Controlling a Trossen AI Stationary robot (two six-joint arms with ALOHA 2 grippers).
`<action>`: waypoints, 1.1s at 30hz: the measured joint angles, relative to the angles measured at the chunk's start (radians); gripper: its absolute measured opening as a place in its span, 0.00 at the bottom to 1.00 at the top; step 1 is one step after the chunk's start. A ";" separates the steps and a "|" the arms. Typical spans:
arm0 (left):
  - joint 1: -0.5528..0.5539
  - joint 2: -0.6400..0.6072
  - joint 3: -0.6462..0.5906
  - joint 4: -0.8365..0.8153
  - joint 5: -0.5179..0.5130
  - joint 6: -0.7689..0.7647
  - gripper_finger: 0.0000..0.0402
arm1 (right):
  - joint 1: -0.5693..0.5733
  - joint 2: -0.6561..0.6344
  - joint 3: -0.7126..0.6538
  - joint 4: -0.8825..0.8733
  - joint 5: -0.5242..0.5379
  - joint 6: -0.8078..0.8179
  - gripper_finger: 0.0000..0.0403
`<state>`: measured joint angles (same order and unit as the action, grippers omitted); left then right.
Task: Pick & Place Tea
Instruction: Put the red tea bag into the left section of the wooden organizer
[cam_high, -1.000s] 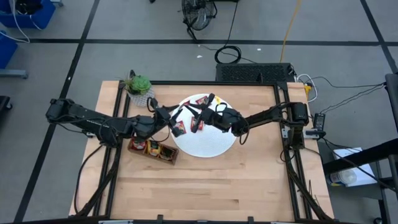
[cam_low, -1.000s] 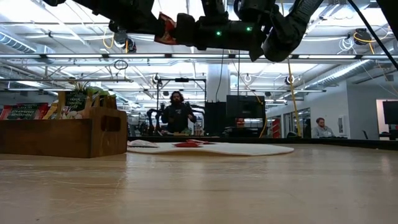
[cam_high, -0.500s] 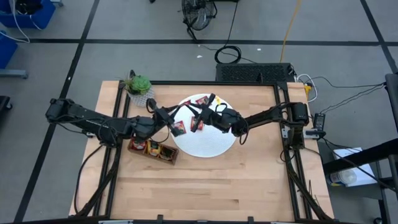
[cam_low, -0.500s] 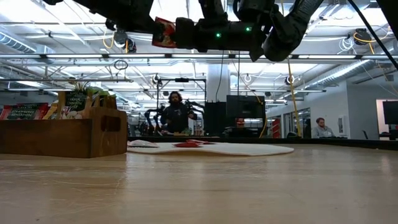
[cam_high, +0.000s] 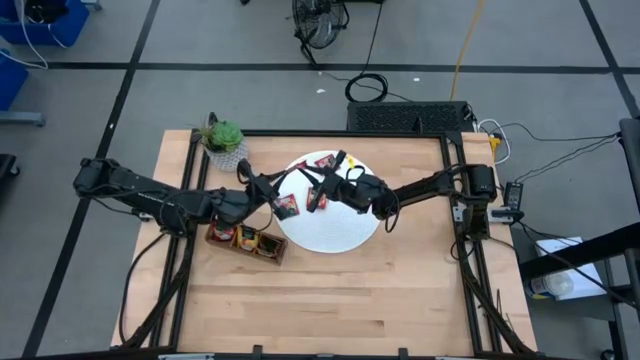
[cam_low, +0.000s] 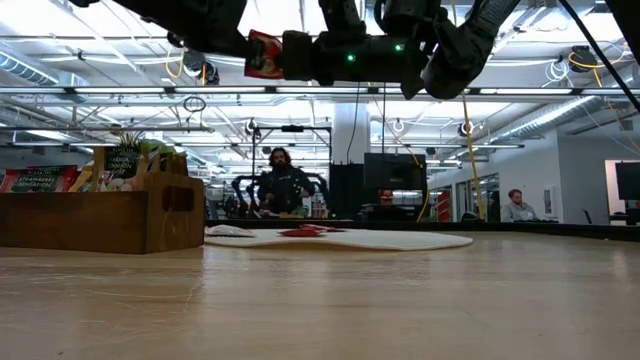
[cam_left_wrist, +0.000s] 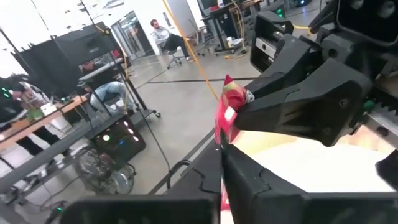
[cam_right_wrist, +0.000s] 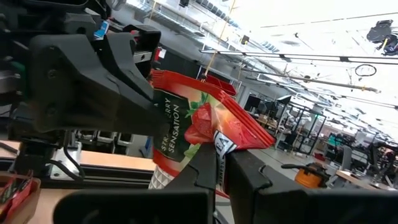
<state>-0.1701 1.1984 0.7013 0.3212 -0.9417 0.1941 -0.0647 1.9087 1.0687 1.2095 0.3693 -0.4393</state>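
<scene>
A red tea sachet is held in the air over the white disc's left part, between both grippers. My left gripper reaches in from the table's left and is shut on it. My right gripper comes from the right and is shut on it too. In the right wrist view a second red layer fans out behind the first. A few more sachets lie flat on the disc. My left gripper pinches the sachet's edge between its two fingers, coming about level from the table's left. The sachet stands edge-on, upright, and runs on past the fingers toward the other gripper, clear of the disc. My right gripper pinches the sachet's lower corner between its two fingers, coming from the table's right and slanting slightly upward. The sachet stands up out of the fingers, clear of the disc; its far edge reaches my left gripper's fingers.
The brown wooden tray with sachets in it stands on the table left of the disc, below my left arm. A small green potted plant is at the far left corner. Bare tabletop lies toward the near edge. People sit in the room beyond.
My left gripper has shut on the red sachet that my right gripper holds up. The sachet has tipped a little more upright between them. Both arms have stayed where they were.
</scene>
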 joint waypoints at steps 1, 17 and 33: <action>-0.002 0.000 0.000 -0.002 -0.010 0.009 0.02 | 0.000 0.000 0.000 0.000 -0.002 0.000 0.02; -0.218 0.000 0.180 -0.344 -0.632 0.298 0.00 | 0.002 0.002 -0.002 -0.284 0.001 0.107 0.26; -0.247 -0.031 0.304 -0.777 0.711 -0.263 0.00 | 0.001 0.002 -0.042 -0.293 0.001 0.138 0.22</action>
<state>-0.4167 1.1675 1.0054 -0.4553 -0.2310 -0.0688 -0.0639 1.9102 1.0264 0.9168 0.3698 -0.3011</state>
